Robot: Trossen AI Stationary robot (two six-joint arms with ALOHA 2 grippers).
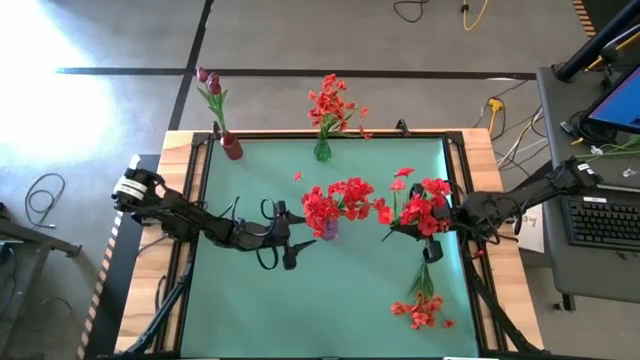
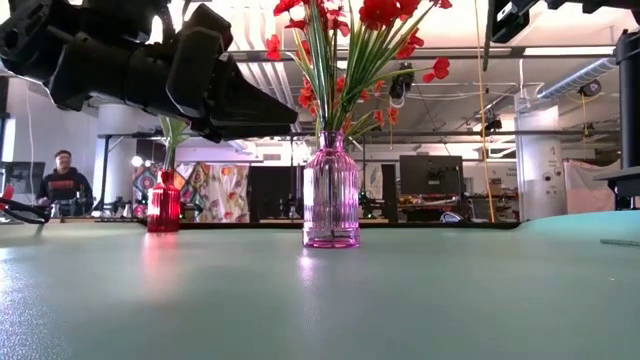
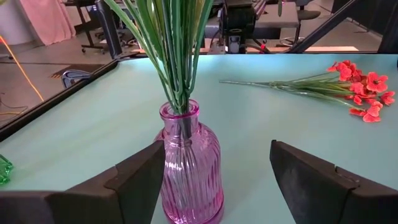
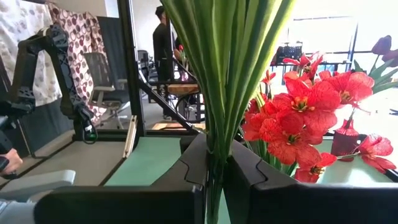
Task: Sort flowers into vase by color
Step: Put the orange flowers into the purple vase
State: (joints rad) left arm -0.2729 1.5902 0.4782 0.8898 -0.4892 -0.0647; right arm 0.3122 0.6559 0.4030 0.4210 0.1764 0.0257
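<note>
Green table (image 1: 250, 310), red flowers (image 1: 335, 200) in pink vase (image 2: 331, 195).

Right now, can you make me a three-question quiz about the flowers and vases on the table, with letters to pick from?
1. Where is the loose bunch of red flowers lying?
A. on the mat near the front right
B. inside the green vase
C. on the floor

2. How many vases stand on the table?
A. one
B. three
C. five

3. What is the right gripper doing?
A. hanging open
B. shut on green stems
C. holding a vase

Answers:
1 A, the high view shows it flat on the green mat.
2 B, there is a pink vase in the middle, a red vase and a green vase at the back.
3 B, its fingers pinch a bunch of stems.
</note>
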